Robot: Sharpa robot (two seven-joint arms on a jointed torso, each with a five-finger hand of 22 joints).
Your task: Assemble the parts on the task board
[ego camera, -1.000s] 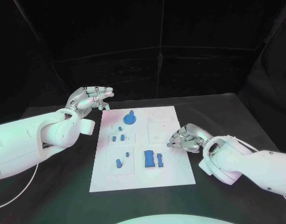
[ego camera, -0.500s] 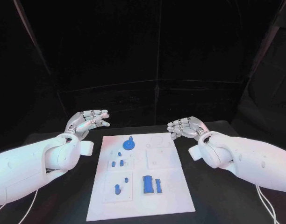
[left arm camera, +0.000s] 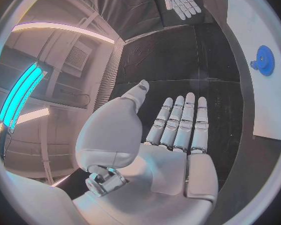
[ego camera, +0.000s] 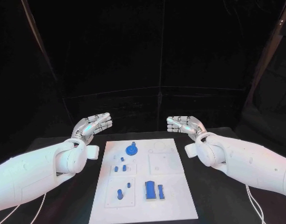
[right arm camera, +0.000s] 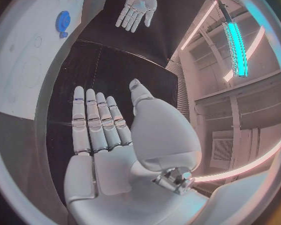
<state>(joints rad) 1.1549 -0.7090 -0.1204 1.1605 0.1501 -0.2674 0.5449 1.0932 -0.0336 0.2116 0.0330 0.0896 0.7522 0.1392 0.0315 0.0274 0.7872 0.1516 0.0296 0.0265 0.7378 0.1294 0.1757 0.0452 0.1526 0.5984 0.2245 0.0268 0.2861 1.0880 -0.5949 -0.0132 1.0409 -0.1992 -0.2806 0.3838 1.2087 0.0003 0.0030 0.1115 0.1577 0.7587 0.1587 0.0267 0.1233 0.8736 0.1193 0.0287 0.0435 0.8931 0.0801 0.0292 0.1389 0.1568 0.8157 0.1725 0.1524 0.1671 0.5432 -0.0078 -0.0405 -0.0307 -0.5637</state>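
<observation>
White task board (ego camera: 146,186), between raised left hand (ego camera: 94,125), right hand (ego camera: 185,125)

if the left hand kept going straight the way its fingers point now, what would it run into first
Probably nothing on the table. The left hand is open, fingers straight, aimed over bare black table beside the task board; the way looks free, though depth is unclear.

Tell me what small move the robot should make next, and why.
Probably lower one hand toward the board. Both the left hand and right hand hover open and hold nothing, near the white board's far corners, while the blue parts, such as the round gear and the block, lie untouched on it.
</observation>
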